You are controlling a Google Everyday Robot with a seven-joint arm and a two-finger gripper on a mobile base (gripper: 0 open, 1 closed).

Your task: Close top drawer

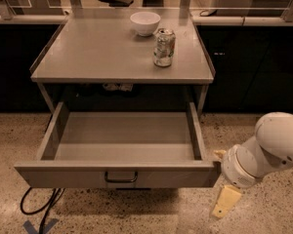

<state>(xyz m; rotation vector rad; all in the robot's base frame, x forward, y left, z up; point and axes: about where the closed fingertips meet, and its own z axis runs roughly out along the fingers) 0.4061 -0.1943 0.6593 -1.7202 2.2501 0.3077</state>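
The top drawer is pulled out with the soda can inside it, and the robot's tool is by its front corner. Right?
No. The camera view shows the soda can standing on the table top, not in the top drawer. The drawer is pulled out, the tool by its front corner.

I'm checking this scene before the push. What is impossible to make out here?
Camera view:
- Whether the claw, open at the front right corner of the top drawer, touches it: the arm covers that spot.
- Any lower drawers: hidden behind the top drawer's front.
- The label on the can: too small to read.
- The rest of the arm: cut off by the right edge.
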